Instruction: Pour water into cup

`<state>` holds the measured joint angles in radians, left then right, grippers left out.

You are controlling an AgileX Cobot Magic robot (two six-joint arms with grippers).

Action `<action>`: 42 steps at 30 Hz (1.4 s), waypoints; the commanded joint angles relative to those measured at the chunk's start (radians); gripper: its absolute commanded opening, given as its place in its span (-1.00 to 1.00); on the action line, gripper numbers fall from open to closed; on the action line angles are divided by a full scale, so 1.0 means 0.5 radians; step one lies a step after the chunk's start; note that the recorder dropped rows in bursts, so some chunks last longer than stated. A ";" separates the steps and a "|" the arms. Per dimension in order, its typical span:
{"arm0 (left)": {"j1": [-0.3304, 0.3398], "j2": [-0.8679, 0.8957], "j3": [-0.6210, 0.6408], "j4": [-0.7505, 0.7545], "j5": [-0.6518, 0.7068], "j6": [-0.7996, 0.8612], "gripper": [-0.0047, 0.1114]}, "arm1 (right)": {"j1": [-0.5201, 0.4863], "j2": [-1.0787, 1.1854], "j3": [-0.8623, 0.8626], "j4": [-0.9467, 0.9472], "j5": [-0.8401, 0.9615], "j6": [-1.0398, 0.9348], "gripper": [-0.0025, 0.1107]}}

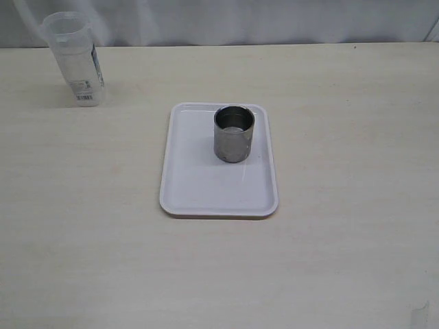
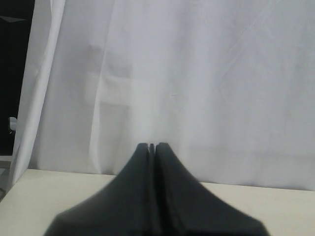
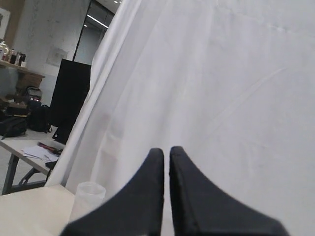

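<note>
Exterior view puts the cup point(image 1: 234, 132) upright on the far half of a white tray point(image 1: 206, 195), mouth up, near the middle of the desk point(image 1: 343, 219). It looks rigid, light and smooth-walled, so it would likely slide on the tray if knocked; it only has to receive, and is best left alone. The water cannot be made out in any view. The plastic container point(image 1: 74, 58), which presumably holds it, stands well apart at the desk's far left corner. Its translucent walls look thin and may flex, so I would grip it firmly around the middle of the body, below the rim, and tilt slowly.

Neither arm shows in the exterior view. In the left wrist view, the left gripper point(image 2: 152, 145) has its fingers pressed together on nothing, facing a white curtain. In the right wrist view, the right gripper point(image 3: 166, 150) is all but closed, with only a thin slit between the fingers. It is empty, and the container's rim point(image 3: 87, 189) sits low beside it.
</note>
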<state>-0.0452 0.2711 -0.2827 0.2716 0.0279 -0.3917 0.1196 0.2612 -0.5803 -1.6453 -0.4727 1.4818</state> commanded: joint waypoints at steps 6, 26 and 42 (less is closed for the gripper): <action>-0.008 -0.010 0.004 -0.005 -0.013 -0.017 -0.92 | -0.004 -0.100 0.012 0.013 0.022 0.011 -0.88; -0.008 -0.010 0.004 -0.004 -0.013 -0.002 -0.92 | -0.004 -0.100 0.012 0.013 0.022 0.011 -0.88; -0.004 -0.249 0.004 -0.354 0.278 0.574 -0.92 | -0.004 -0.100 0.012 0.013 0.022 0.011 -0.88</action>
<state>-0.0452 0.1795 -0.2827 0.1176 0.1477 -0.1221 0.1196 0.2141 -0.5803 -1.6453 -0.4727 1.4839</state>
